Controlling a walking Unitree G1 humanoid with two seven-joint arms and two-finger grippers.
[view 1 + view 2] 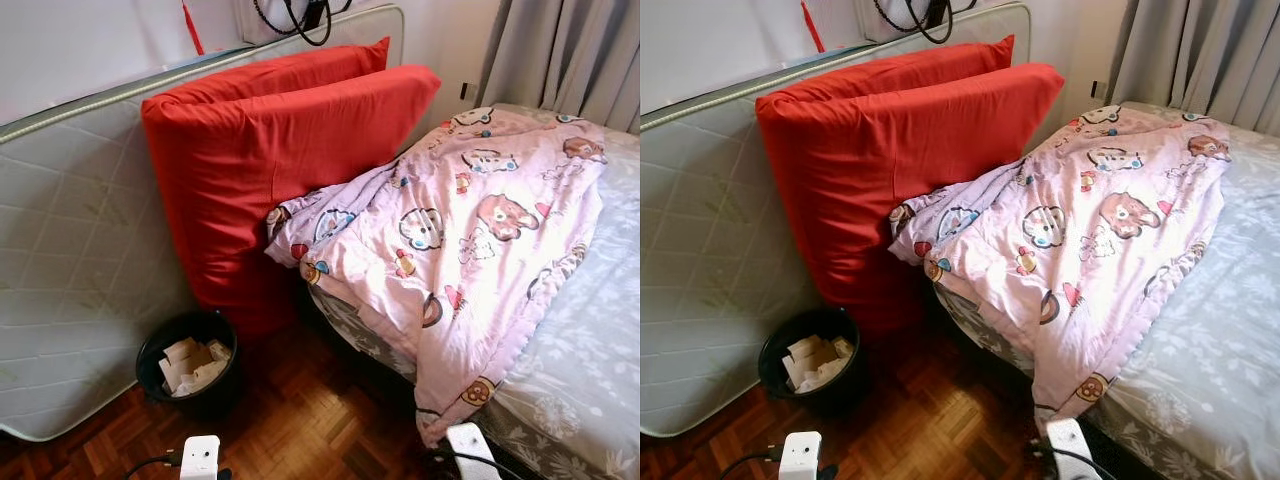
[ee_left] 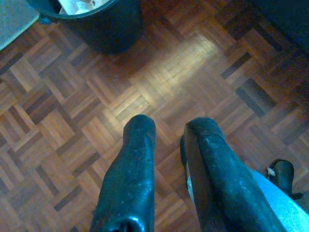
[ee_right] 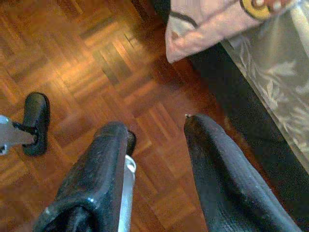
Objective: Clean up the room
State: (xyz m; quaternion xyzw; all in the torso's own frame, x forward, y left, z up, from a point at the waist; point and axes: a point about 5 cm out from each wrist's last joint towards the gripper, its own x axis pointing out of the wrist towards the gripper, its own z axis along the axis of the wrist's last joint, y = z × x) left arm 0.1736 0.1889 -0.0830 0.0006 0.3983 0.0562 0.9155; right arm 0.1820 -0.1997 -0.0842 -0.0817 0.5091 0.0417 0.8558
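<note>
Two claws hang low over the parquet floor (image 2: 58, 121), both spread and holding nothing: the left claw (image 2: 169, 133) near a black wastebasket (image 1: 188, 362) of crumpled paper (image 1: 192, 366), the right claw (image 3: 154, 133) beside the bed (image 1: 590, 360), where a pink cartoon quilt (image 1: 470, 240) droops over the edge.

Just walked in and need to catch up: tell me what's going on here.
Nothing is being handled yet. The robot stands on the parquet floor facing a bed with a pink cartoon-print blanket rumpled across it, one corner hanging off the edge. Two red cushions lean against an upright mattress, with a black wastebasket holding paper scraps below. The left gripper and right gripper hang over the floor, jaws open and empty.
</note>
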